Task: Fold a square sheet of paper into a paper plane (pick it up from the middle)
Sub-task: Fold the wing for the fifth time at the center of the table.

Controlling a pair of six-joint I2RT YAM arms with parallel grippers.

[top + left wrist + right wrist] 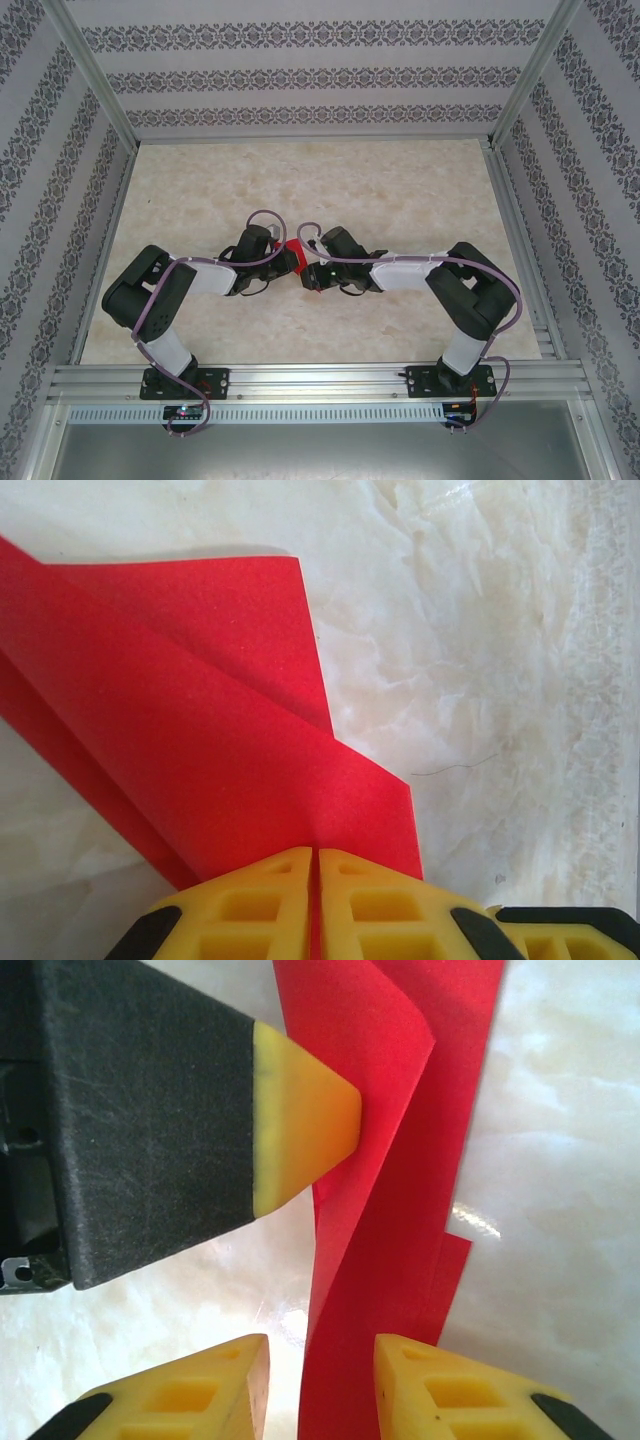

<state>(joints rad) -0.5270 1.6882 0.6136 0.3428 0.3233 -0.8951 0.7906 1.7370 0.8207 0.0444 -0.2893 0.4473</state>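
Left of the table's middle, the left tool [283, 262] reached inward. Its yellow ribbed plastic jaws were pressed together on a thin bright red sheet of paper [200, 730], pinching it at one folded edge. From that grip the sheet fanned away from the tool over the pale marbled table [480, 680] in several overlapping layers. One crease ran diagonally across it, so it read as partly folded rather than a finished dart. From above, the sheet of paper [293, 252] was a small red patch at the middle of the table, well clear of every edge and caught between the two tools. Just to its right, the right tool [308, 272] faced the left one. Seen from the right wrist, the right tool had its jaws apart, one on each side of the sheet, whose long axis ran straight ahead out of the gap. Whether either pad touched the paper I could not tell. Farther along, the left tool's yellow fingertip [310, 1120] pressed on the sheet's left face. The paper therefore lay directly in line with the right tool. Closing there looked like all the next pinch would need, though the thin layers could slip or buckle.
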